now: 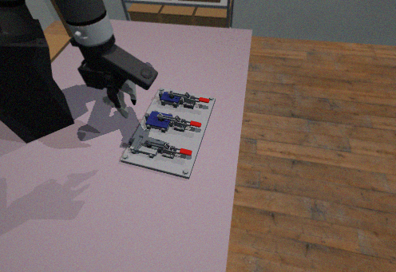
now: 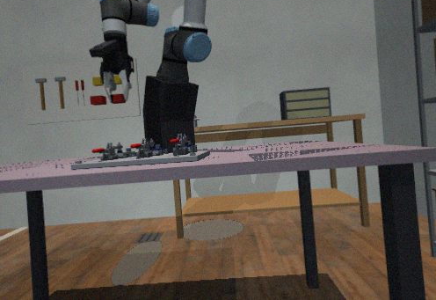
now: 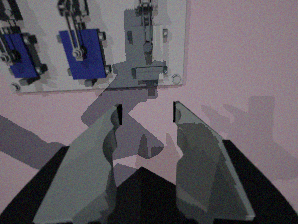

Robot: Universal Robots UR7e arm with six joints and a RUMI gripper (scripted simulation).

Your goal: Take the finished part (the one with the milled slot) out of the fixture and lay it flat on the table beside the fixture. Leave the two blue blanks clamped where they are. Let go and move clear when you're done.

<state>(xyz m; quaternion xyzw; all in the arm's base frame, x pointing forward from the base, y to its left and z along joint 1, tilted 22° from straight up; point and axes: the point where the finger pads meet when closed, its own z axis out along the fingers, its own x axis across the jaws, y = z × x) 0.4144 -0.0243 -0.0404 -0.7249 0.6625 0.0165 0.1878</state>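
1. While the hand hangs partly open and empty, the grey finished part sits in the fixture's end station.
2. It lies below, beyond the fingertips in the wrist view, slightly right.

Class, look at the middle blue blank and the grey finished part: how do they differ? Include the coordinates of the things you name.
The middle blue blank (image 1: 153, 124) (image 3: 92, 61) is deep blue; the grey finished part (image 1: 148, 150) (image 3: 158, 41) is pale.
The blank sits at the middle station, the finished part at an end one.
Shadow falls across some of the finished part, while the blank's face is mostly unshaded.
Both lie on the fixture plate (image 1: 168, 170) (image 2: 132, 164) (image 3: 115, 50).
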